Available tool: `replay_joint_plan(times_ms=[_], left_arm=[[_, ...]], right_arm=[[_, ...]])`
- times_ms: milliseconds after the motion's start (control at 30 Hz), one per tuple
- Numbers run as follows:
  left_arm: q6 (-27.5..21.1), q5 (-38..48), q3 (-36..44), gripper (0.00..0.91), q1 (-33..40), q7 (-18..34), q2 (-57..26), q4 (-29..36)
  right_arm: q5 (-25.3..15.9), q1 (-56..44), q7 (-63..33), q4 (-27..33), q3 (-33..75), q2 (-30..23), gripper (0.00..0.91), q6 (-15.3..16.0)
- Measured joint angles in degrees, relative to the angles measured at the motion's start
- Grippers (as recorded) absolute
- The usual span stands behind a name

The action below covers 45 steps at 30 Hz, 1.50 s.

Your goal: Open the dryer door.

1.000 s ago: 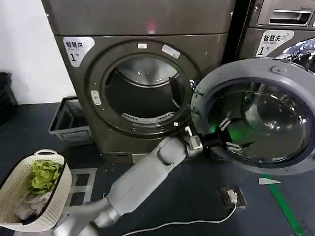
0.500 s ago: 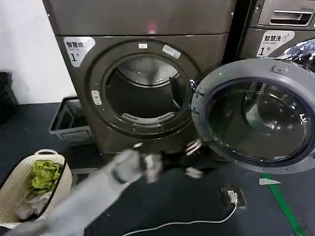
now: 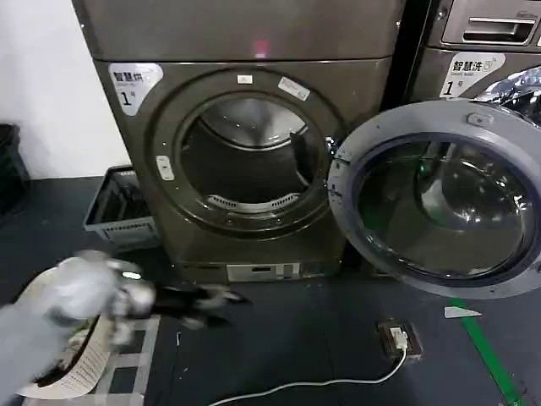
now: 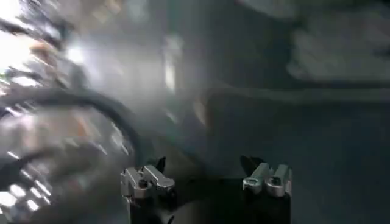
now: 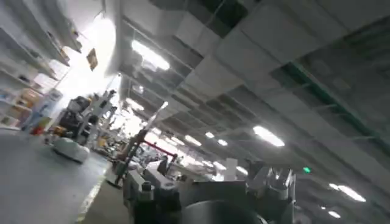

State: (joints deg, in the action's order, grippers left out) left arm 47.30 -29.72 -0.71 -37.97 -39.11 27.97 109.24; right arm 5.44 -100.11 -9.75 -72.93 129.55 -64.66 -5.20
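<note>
The dryer door (image 3: 439, 199) stands swung wide to the right of the bronze-grey dryer (image 3: 245, 34), its grey inner face and dark glass turned toward me. The round drum opening (image 3: 245, 161) is uncovered. My left gripper (image 3: 203, 303) is a blur low over the dark floor, in front of the dryer's left half and well apart from the door. In the left wrist view the left gripper (image 4: 205, 164) is open with nothing between its fingers. My right gripper (image 5: 207, 170) points up at a ceiling with lights, open and holding nothing.
A white laundry basket (image 3: 59, 385) sits at the lower left, partly behind my left arm. A grey crate (image 3: 118, 207) stands left of the dryer. A small box with a white cable (image 3: 397, 337) and green floor tape (image 3: 486, 355) lie below the door. A second machine (image 3: 482, 42) stands at the right.
My left arm has pulled away from the door's lower edge and swept left and down to the lower left. The door has stayed wide open.
</note>
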Motion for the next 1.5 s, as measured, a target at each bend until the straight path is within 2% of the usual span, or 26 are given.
replay_joint_plan(times_ms=[100,300,433,633,767,967,1500], left_arm=[[0.00,-7.43,-9.61,0.907,-5.70,2.08,-4.04,-0.94],[0.00,-19.31,-26.17,0.907,-17.85,1.76,-10.01,-4.75],[0.02,-26.94,-30.81,0.907,-22.97,1.78,-13.57,-8.38],[-0.03,-35.05,-30.54,0.907,-24.68,2.00,-17.76,-12.95],[-0.04,-38.39,-26.49,0.907,-25.21,2.13,-18.17,-14.85],[-0.06,-36.23,-21.98,0.907,-25.51,1.89,-18.22,-16.08],[-0.11,-33.24,-20.92,0.907,-25.32,1.88,-17.02,-19.13]], right_arm=[[0.16,0.64,0.74,0.03,-0.62,0.10,0.907,-0.02],[1.27,1.94,1.93,0.13,-2.27,-0.02,0.907,-1.76],[3.67,2.93,2.69,-0.06,-3.45,0.02,0.907,-2.69],[7.49,3.98,3.67,0.35,-4.94,0.10,0.907,-3.14],[7.46,4.52,4.89,0.19,-5.73,-0.46,0.907,-4.88],[8.00,4.84,4.60,0.13,-6.08,-0.29,0.907,-4.91],[6.61,4.69,4.53,0.37,-6.07,-0.85,0.907,-6.04]])
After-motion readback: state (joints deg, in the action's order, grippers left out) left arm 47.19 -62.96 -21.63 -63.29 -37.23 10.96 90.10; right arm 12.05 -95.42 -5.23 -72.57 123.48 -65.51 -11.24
